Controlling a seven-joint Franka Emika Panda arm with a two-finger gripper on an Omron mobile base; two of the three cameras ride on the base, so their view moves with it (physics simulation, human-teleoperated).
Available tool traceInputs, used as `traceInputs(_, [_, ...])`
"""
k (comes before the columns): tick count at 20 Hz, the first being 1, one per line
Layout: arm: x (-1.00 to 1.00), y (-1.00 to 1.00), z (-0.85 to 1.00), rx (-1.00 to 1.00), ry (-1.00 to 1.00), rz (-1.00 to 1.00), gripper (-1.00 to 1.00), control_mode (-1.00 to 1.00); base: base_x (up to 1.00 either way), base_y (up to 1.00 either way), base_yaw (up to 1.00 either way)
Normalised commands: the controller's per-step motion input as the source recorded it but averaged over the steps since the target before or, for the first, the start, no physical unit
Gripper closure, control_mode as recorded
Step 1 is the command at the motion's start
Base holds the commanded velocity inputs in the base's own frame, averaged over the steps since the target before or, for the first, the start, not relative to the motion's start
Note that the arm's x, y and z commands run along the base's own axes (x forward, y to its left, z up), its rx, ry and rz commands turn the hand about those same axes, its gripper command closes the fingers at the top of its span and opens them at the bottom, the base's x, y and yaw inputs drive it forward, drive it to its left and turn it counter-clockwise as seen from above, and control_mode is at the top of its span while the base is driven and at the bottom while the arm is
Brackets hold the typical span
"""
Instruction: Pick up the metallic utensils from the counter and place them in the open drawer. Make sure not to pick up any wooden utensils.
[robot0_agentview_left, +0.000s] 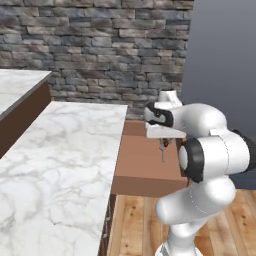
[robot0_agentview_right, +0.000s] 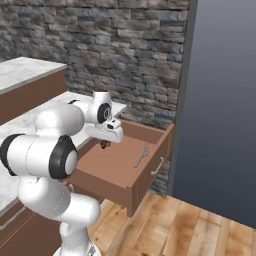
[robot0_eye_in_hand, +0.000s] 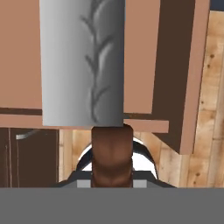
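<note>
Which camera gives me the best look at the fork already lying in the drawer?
The right base view: the fork lies in plain sight on the floor of the open drawer, near its front panel. In the left base view I can't pick the fork out. In the hand view a grey blade with a brown handle blocks most of the drawer.

utensil (robot0_eye_in_hand: 83, 61) cut off at top edge

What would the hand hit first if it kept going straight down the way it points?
Probably the drawer floor. The hand, shut on a metal-bladed utensil, points down into the drawer, the blade leading. The fork lies to one side; depth unclear.
</note>
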Motion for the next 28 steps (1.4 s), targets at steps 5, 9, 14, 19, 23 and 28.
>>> traceInputs(5, [0.46,-0.03,-0.28,0.01,0.0,0.0,1.0,-1.0,0.0,0.0,0.0])
traceInputs(9, [0.53,0.0,-0.43,0.0,-0.01,0.0,1.0,-1.0,0.0,0.0,0.0])
traceInputs(14, [0.46,0.0,-0.53,0.0,-0.1,0.0,1.0,-1.0,0.0,0.0,0.0])
traceInputs(19, [0.35,0.0,-0.53,0.0,-0.09,0.0,1.0,-1.0,0.0,0.0,0.0])
traceInputs(23, [0.29,0.0,-0.66,-0.01,-0.15,0.0,1.0,-1.0,0.0,0.0,0.0])
traceInputs(28, [0.36,0.0,-0.63,0.0,-0.17,0.0,1.0,-1.0,0.0,0.0,0.0])
